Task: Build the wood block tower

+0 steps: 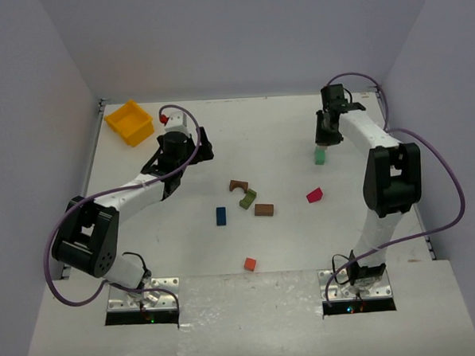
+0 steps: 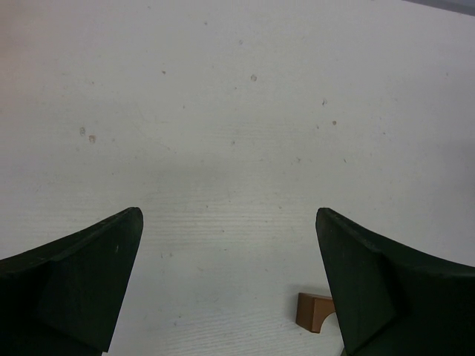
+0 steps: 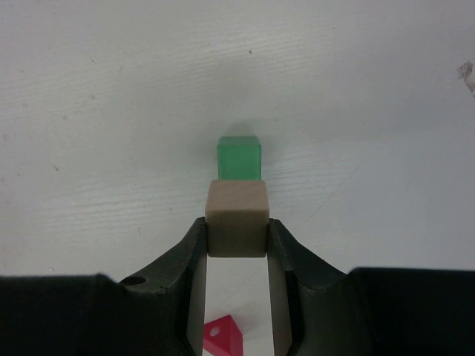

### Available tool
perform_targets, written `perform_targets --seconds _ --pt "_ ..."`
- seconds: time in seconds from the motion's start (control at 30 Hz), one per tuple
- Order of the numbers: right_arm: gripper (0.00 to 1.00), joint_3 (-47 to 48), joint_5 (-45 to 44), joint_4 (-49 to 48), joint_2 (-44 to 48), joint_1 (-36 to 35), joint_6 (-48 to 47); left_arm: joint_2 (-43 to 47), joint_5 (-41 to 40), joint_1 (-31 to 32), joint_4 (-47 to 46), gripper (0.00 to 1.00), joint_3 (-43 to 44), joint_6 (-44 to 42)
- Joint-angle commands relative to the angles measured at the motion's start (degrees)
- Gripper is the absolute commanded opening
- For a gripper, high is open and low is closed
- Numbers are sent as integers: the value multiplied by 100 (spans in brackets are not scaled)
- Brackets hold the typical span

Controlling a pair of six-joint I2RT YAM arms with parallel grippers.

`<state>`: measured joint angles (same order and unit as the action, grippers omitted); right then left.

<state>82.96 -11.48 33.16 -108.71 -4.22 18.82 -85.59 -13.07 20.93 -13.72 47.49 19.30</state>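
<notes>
Seen from above, the right pincer (image 1: 328, 132) hangs near the table's (image 1: 283, 136) far right corner. A green cube (image 1: 320, 155) sits just on its near side. The magenta block (image 1: 314, 195) lies a bit further toward the bases. The green arch (image 1: 247, 198), brown block (image 1: 264, 209), blue block (image 1: 221, 215) and orange-red block (image 1: 250, 263) are scattered well apart from it, mid-table. The left pincer (image 1: 186, 161) is a little to the right of the yellow bin (image 1: 129, 121).

At the left wrist, both fingers (image 2: 96, 282) stand wide apart with nothing between them. There is bare table ahead, and a brown arch (image 2: 315, 310) pokes out beside the right finger, its legs pointing toward that finger.

At the right wrist, the pincer is clamped on a pale block (image 3: 237, 219), which is nearly cubic and sits square to the fingers. The green cube is straight ahead, just past the pale block's far face; I can't tell if they touch. The magenta block shows behind the grip, between the fingers. There is open table on either side.
</notes>
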Motion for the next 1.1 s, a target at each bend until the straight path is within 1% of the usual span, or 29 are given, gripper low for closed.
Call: perform_targets --seconds 0.0,0.23,0.67,0.9,1.07 --pt "19 327 171 84 -114 61 -204 -28 -65 -63 -167 100 243 -94" --pt "19 -128 165 129 147 53 -54 -19 -65 -70 -167 100 236 -110" --pt "19 -1281 374 -77 811 57 157 -99 1 -89 -193 100 279 -120" --pt "19 -1484 541 -257 774 53 122 -107 15 -98 -193 100 273 -111" --pt "19 -1468 630 -420 572 45 104 -123 6 -105 -193 100 279 -104"
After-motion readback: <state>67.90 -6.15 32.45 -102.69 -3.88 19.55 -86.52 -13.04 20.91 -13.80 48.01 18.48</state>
